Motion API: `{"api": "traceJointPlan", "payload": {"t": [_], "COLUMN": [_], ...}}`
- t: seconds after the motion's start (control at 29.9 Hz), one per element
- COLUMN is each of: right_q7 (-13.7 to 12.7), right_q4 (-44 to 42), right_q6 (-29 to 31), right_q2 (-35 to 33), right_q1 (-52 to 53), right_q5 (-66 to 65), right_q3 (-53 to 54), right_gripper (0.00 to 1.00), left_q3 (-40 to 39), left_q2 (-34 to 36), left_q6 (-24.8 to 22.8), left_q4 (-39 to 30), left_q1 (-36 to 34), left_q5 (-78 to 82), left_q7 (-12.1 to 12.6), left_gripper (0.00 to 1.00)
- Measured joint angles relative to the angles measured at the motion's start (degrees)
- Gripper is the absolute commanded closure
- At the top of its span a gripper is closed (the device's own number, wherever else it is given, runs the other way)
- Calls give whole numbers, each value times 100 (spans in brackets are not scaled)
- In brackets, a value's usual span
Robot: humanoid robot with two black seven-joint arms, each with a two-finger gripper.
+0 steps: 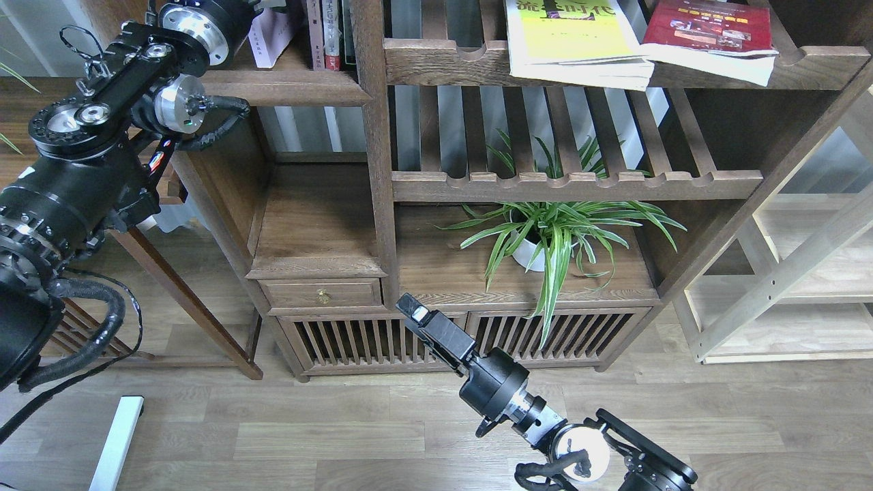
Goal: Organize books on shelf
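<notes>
A pale lavender book (pixel 271 39) leans tilted on the dark-brown shelf (pixel 286 86) at the top left, beside several upright books (pixel 326 34). My left arm reaches up to it, and only the dark rear part of my left gripper (pixel 267 5) shows at the top edge, just left of the book; its fingers are cut off. A yellow-green book (pixel 573 41) and a dark red book (pixel 709 31) lie flat on the upper slatted rack (pixel 443 58). My right gripper (pixel 408 308) hangs low in front of the cabinet, dark and seen lengthwise, holding nothing visible.
A potted spider plant (pixel 552 235) stands on the lower board under a second slatted rack (pixel 573 185). A small drawer (pixel 322 293) sits below an empty cubby. A pale light-wood rack (pixel 805 286) stands at the right. Wood floor lies in front.
</notes>
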Motion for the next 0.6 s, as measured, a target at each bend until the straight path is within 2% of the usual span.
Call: {"api": "traceJointPlan", "payload": {"t": [0.27, 0.6], "right_q7": [0, -4], "right_q4": [0, 0], "right_q6": [0, 0], "right_q2": [0, 0], "right_q1": [0, 0], "right_q5": [0, 0], "right_q3": [-9, -32], "right_gripper": [10, 10], "left_q3": [0, 26], "left_q2": [-32, -104], "left_q6": [6, 60], "left_q4": [0, -2], "left_q1": [0, -49], "left_q5": [0, 0], "left_q7": [28, 39], "left_gripper": [60, 58]}}
